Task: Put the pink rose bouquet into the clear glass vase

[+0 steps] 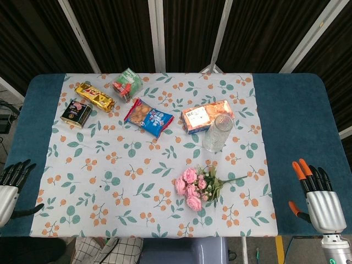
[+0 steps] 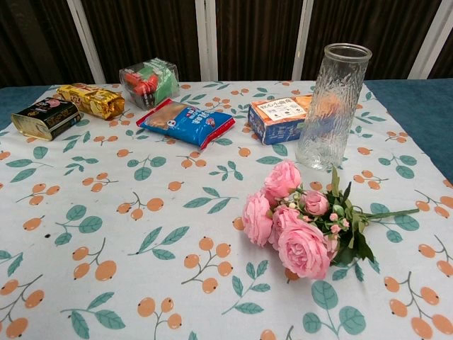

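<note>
Blue table (image 1: 297,110) — leaf-print cloth (image 1: 110,165) spread across it.

Near the glass vase (image 2: 332,106), only the orange-and-blue box (image 2: 281,117) stands touching its far left side, while bare patterned cloth (image 1: 110,176) lies open on its near side around the rose bouquet (image 2: 303,221).

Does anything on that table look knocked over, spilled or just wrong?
Nothing is spilled or broken. The only odd thing is the pink rose bouquet, lying on its side on the cloth beside the clear glass vase, which stands upright and empty.
</note>
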Action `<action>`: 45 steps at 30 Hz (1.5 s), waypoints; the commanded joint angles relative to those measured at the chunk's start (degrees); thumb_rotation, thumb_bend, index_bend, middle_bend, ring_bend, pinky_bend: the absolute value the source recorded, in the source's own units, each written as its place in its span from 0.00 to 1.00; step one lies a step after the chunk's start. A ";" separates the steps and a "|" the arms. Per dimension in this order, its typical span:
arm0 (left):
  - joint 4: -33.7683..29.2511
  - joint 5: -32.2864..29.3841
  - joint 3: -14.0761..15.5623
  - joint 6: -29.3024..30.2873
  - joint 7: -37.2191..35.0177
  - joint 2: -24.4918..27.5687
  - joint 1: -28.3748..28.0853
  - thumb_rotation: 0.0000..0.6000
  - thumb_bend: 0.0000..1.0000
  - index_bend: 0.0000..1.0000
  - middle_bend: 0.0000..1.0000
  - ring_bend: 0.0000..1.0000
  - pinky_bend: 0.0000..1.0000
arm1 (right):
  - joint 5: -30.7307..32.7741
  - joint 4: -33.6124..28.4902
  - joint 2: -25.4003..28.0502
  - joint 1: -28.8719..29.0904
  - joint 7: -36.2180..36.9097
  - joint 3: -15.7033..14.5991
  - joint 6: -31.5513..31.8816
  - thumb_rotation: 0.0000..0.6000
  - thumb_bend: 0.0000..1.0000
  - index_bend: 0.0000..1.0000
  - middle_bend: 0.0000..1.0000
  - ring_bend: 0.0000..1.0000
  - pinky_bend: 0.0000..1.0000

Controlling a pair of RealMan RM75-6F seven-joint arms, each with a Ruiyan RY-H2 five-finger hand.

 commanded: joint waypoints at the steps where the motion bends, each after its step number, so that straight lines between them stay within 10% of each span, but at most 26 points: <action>1: 0.04 0.10 0.00 0.11 0.07 -0.03 0.02 1.00 0.00 0.00 0.00 0.00 0.00 | -0.20 -0.05 0.04 -0.06 0.11 -0.10 0.15 1.00 0.28 0.00 0.00 0.00 0.00; 24: -0.22 0.10 -0.16 -0.10 0.53 -0.34 -0.21 1.00 0.00 0.00 0.00 0.00 0.00 | -4.29 -8.19 -0.84 3.04 -1.22 -4.11 -8.29 1.00 0.28 0.00 0.00 0.00 0.00; 45: -0.55 0.12 0.23 -0.89 -1.45 0.43 -0.44 1.00 0.00 0.00 0.00 0.00 0.00 | 6.60 -5.11 -17.88 13.32 -11.04 2.62 -23.98 1.00 0.28 0.00 0.00 0.00 0.00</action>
